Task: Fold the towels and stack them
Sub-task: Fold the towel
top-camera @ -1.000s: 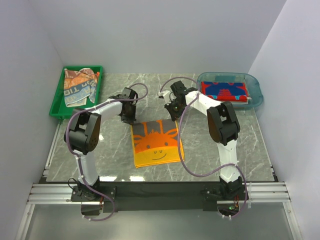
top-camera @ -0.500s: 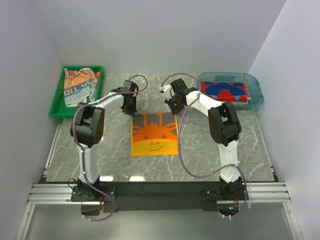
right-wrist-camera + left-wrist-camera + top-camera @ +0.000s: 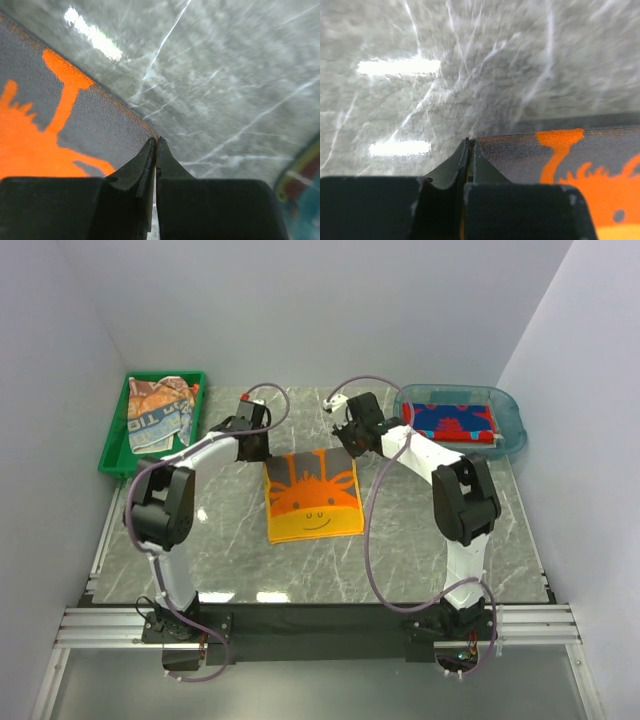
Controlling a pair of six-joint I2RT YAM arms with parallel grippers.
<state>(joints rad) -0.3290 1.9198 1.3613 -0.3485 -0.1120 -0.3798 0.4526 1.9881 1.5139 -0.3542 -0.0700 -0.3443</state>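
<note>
The orange-grey cartoon face towel (image 3: 313, 497) lies spread on the marble table, its grey edge at the far side. My left gripper (image 3: 262, 453) is shut on its far left corner; the wrist view shows the gripper (image 3: 470, 141) pinching the grey edge of the towel (image 3: 560, 160). My right gripper (image 3: 350, 452) is shut on the far right corner, and in the wrist view the gripper (image 3: 156, 140) pinches the towel (image 3: 65, 125) the same way. A blue towel with a red figure lies in the blue tub. Crumpled tan and whitish towels (image 3: 157, 412) sit in the green tray.
The green plastic tray (image 3: 117, 448) stands at the far left off the table's corner. The clear blue tub (image 3: 510, 430) stands at the far right. White walls close in at the back, left and right. The tub's edge (image 3: 300, 175) shows at the right of the right wrist view.
Both grippers have moved toward the far side of the table, holding the towel's far corners. The towel has slid away from the near edge with them.
</note>
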